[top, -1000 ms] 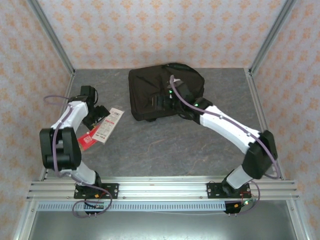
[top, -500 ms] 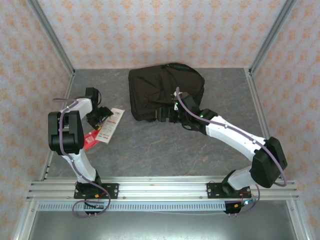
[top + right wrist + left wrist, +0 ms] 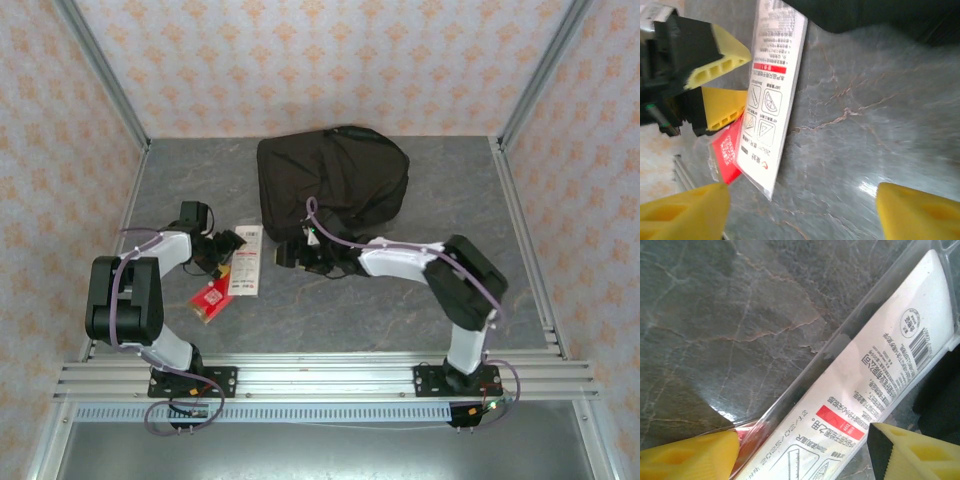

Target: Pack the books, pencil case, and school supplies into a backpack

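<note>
— So, nearest to us, what do we find on the tabletop (image 3: 400,310)?

— First we meet the red packet (image 3: 212,298), lying flat toward the left. One corner of it is tucked under the near end of the white-and-red card (image 3: 248,262).

— And the card itself?

— We see it flat in a clear sleeve, printed side up, its long side running away from us. Both arms meet at it, the left fingers (image 3: 685,460) reaching in from the left and the right fingers (image 3: 920,210) from the right.

— Do we see either pair holding anything?

— No. The left fingers stand well apart with their tips at the card's left edge, and we cannot tell whether they touch the sleeve. The right fingers are spread wide, low over the tabletop just off the card's right side, facing it and gripping nothing.

— What do we have beyond that?

— The backpack (image 3: 335,185), black and soft, lying at the far middle of the tabletop. Its near left corner sits just past the card's far end, and we cannot tell whether the two touch.
</note>
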Motion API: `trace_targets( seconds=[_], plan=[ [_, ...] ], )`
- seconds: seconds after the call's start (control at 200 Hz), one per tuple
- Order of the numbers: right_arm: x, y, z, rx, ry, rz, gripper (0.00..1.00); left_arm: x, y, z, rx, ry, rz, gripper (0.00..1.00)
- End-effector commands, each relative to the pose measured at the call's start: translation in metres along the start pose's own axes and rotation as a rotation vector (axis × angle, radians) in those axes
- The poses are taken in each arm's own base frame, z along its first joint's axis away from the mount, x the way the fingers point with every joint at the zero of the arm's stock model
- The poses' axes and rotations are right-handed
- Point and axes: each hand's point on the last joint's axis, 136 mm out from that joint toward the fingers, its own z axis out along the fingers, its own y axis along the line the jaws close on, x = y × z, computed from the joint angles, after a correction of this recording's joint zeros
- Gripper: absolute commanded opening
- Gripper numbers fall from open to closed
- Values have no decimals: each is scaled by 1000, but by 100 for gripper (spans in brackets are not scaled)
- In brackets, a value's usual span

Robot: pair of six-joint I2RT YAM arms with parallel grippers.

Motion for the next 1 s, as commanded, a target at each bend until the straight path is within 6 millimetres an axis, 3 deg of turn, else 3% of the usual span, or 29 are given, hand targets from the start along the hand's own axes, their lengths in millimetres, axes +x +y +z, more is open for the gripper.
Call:
trace_targets(
  seconds=[0.0,0.135,0.395,0.601,0.701,0.996],
  plan=[
    [-2,43,15,-183,21,93,65,38,44,25,-100,145,-94,69],
    [10,34,29,-152,37,104,57,39,47,28,-100,146,-87,67],
    [25,39,60,-200,85,168,47,39,45,28,-88,150,-80,65],
    [24,34,74,-226,89,237,41,40,45,29,-82,155,-81,65],
    [22,44,76,-269,87,248,36,41,45,30,-79,157,-81,63],
    [12,61,82,-244,79,211,35,43,45,30,-73,163,-86,59]
  ],
)
